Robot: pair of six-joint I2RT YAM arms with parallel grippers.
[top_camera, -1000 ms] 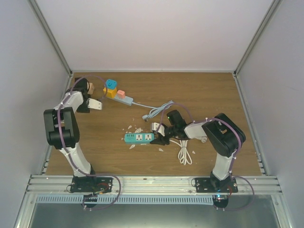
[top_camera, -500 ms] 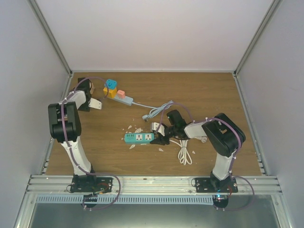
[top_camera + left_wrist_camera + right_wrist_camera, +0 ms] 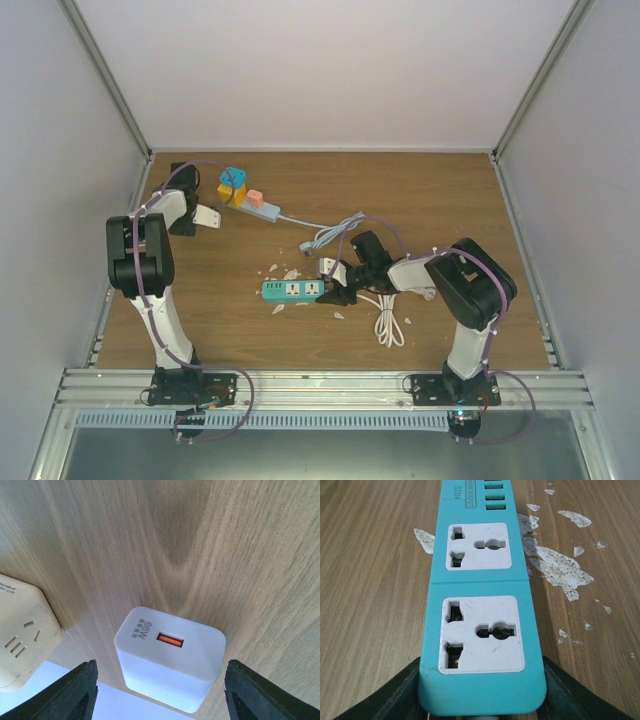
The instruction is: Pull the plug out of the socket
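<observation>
The socket, a pale grey-blue power strip [image 3: 266, 210], lies at the back left with a blue cube plug [image 3: 233, 179], a yellow one [image 3: 234, 196] and a pink one [image 3: 255, 198] on it. My left gripper [image 3: 204, 213] sits just left of it. In the left wrist view it [image 3: 160, 682] is open, and a white 66W charger [image 3: 170, 655] stands between the black fingers [image 3: 75, 692] without touching them. My right gripper [image 3: 336, 292] is shut on the end of the teal strip [image 3: 482, 605], which also shows in the top view [image 3: 293, 289].
A beige adapter cube [image 3: 22, 635] sits just left of the white charger. The socket's thin pale cable [image 3: 322, 238] coils mid-table. A white cable bundle [image 3: 388, 322] lies by the right arm. White flakes [image 3: 560, 567] dot the wood around the teal strip.
My left arm's elbow has swung back and right, and its gripper has shifted slightly right toward the socket. The right arm and teal strip have not moved.
</observation>
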